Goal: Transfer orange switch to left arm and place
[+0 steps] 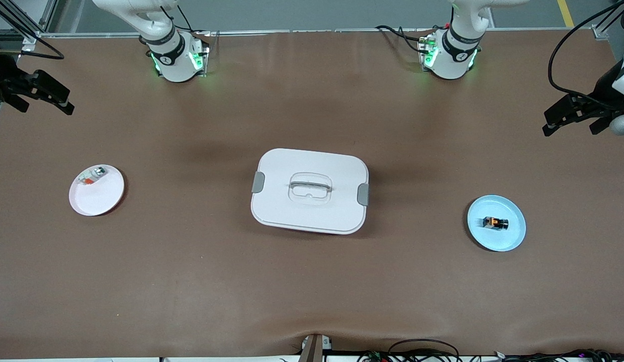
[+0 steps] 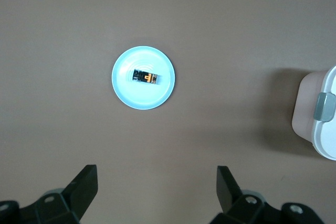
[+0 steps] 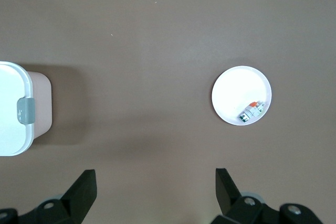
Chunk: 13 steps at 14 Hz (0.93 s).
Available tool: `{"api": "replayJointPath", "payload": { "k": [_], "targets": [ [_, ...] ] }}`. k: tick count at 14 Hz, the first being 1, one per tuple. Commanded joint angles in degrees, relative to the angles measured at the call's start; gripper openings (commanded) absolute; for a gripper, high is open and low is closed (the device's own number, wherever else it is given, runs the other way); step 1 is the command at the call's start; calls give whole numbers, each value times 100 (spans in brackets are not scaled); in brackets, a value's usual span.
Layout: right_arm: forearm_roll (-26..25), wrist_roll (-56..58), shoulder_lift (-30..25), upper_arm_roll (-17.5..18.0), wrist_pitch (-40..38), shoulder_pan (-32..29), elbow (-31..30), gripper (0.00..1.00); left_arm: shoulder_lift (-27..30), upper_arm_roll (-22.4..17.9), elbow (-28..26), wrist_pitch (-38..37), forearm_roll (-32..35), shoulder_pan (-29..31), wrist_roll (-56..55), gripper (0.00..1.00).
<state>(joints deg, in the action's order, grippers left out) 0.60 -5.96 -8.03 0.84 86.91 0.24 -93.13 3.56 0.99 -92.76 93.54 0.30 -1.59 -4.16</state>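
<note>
The orange switch (image 1: 495,223) (image 2: 146,77), black-bodied with an orange cap, lies on a light blue plate (image 1: 513,236) (image 2: 126,90) toward the left arm's end of the table. The white box (image 1: 291,211) with grey latches stands mid-table; its edge shows in both wrist views (image 2: 328,129) (image 3: 13,108). My left gripper (image 1: 555,120) (image 2: 156,174) hangs open and empty high over the left arm's end, apart from the blue plate. My right gripper (image 1: 60,100) (image 3: 155,177) hangs open and empty high over the right arm's end.
A white plate (image 1: 98,201) (image 3: 233,93) holding a small white-grey part with a red bit (image 1: 92,176) (image 3: 250,112) sits toward the right arm's end. Brown table surface lies between each plate and the box. Cables run along the edge nearest the front camera.
</note>
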Motion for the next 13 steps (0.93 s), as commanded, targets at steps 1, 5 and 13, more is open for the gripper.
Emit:
{"api": "replayJointPath", "payload": {
  "k": [1,5,13],
  "targets": [
    [46,60,-85,12,36,-24,-39,100,-58,-11,162,-134,-135,18,29,100],
    [54,392,-85,12,19,-33,-39,100,-58,-11,162,-134,-135,27,21,100],
    [46,534,-85,4,1,-33,-39,100,-58,-11,153,-134,-135,27,21,100]
  ]
}}
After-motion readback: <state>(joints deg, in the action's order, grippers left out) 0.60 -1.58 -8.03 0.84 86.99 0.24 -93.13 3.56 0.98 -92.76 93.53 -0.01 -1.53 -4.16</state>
